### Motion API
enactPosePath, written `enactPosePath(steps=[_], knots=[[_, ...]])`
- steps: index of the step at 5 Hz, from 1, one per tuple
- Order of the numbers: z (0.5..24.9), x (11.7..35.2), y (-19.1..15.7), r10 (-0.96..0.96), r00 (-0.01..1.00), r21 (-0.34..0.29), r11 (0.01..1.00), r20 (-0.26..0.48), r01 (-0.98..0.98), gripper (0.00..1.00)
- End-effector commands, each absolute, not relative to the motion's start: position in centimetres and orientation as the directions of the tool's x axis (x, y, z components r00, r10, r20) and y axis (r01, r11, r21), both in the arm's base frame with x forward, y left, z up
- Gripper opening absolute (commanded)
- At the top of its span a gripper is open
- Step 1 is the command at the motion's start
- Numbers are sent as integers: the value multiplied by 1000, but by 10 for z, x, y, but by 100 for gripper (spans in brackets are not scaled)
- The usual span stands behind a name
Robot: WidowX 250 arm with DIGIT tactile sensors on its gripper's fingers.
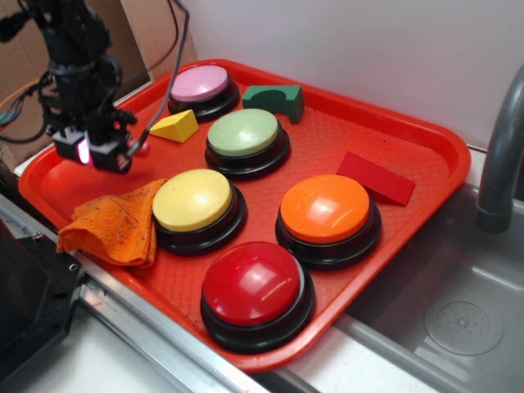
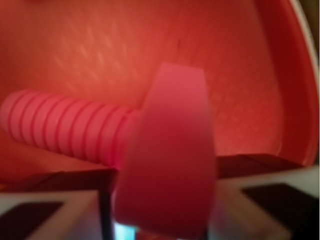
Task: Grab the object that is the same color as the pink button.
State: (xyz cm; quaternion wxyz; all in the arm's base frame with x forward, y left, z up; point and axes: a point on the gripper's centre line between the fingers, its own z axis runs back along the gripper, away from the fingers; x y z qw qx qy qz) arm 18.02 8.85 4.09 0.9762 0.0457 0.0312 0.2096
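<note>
The pink toy bolt [image 2: 167, 165] fills the wrist view: its flat head stands between my jaws and its ribbed shaft runs off to the left. In the exterior view my gripper [image 1: 90, 154] hangs over the left part of the red tray [image 1: 426, 139], shut on the bolt [image 1: 83, 153], of which only a bright pink bit shows between the fingers. The pink button [image 1: 200, 83], pale pink dome on a black base, sits at the tray's far side, to the right of and behind the gripper.
On the tray are green [image 1: 244, 133], yellow [image 1: 193, 201], orange [image 1: 326, 209] and red [image 1: 252, 284] buttons, a yellow wedge [image 1: 176, 127], a green arch block [image 1: 274, 100], a red block [image 1: 375, 177] and an orange cloth [image 1: 115, 229]. A sink [image 1: 458, 319] lies to the right.
</note>
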Motion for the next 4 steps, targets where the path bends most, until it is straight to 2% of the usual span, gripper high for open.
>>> enactPosePath(steps=[1, 2, 3, 4], knots=[[142, 199, 68, 414, 906, -6, 910, 89, -415, 0], [187, 195, 58, 409, 904, -93, 912, 123, -400, 0], [199, 190, 57, 429, 891, -122, 902, 151, -414, 0], [189, 191, 57, 360, 924, -103, 932, 127, -348, 0]])
